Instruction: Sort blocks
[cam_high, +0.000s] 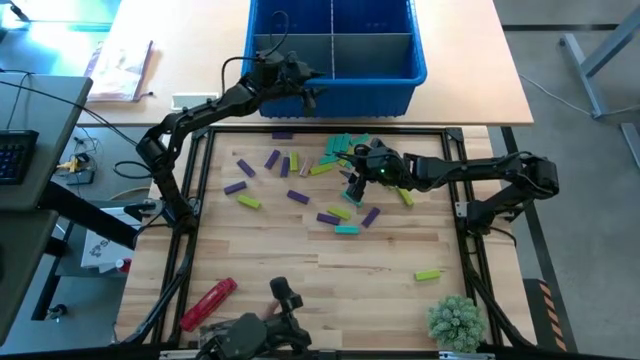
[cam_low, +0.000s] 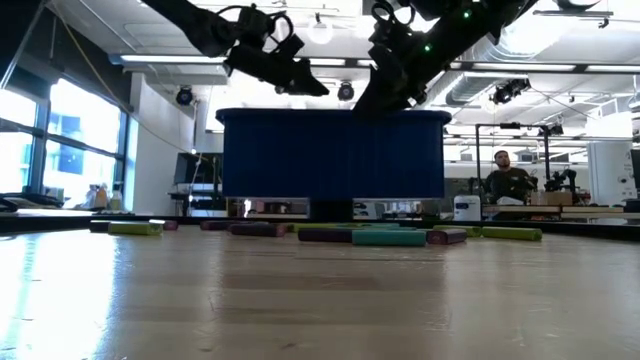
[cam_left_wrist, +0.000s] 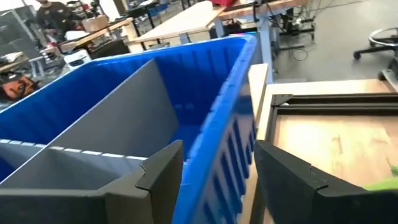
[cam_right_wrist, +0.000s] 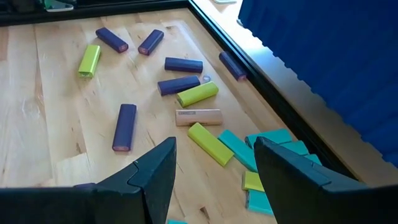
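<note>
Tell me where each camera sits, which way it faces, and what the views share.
High: overhead, straight down on the table, both arms.
Low: table height, facing the blue bin; arms above.
Left wrist: open left pincer over the bin's rim.
Right wrist: open right pincer above the blocks.
Shared: the bin appears in all four.

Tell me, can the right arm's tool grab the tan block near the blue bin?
Probably yes. The right tool hangs open above the pile, and the tan block lies flat just ahead with bare wood around it. A lime block sits close beside it, not on top.
</note>
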